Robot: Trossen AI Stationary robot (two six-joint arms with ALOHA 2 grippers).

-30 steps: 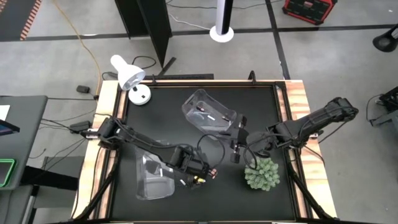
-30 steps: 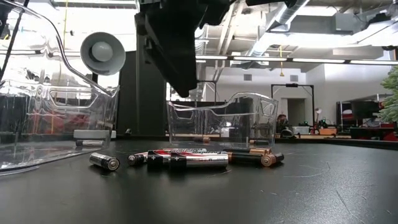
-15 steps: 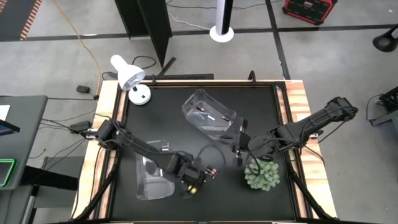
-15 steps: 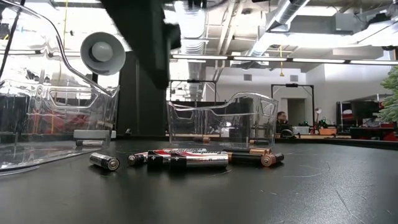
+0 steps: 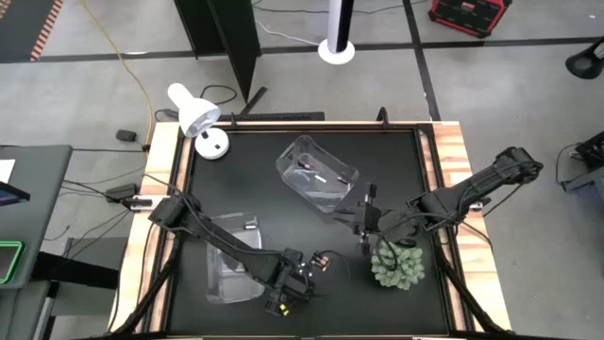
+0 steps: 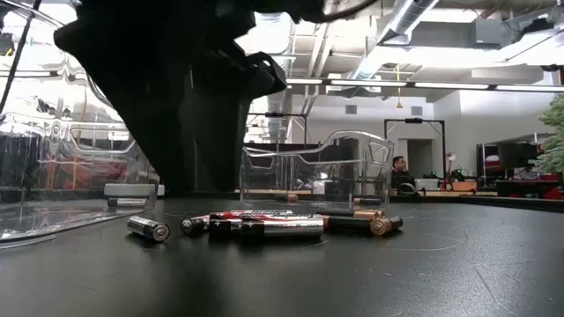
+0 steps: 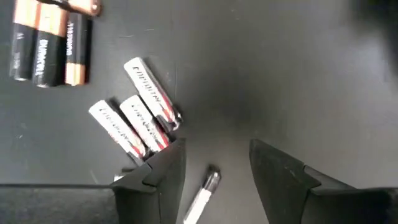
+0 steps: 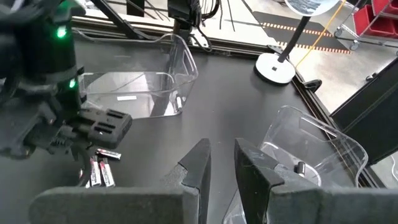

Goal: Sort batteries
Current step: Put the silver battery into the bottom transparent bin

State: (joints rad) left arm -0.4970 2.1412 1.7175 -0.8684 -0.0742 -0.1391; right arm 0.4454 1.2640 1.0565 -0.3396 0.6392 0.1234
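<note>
Workshop room around a black table

Grey concrete floor (image 5: 85,85) with a yellow cable (image 5: 132,71); a white desk lamp (image 5: 193,111) sits at the table (image 5: 396,170) corner. Ceiling ducts (image 6: 414,18) and strip lights (image 6: 388,85) hang overhead.

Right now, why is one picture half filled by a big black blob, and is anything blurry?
In the low view, the blob is the left arm, close to the lens and backlit by bright ceiling lights, so it shows only as a silhouette. The batteries behind it stay sharp. In the left wrist view, the left gripper frames a slightly soft battery.
</note>
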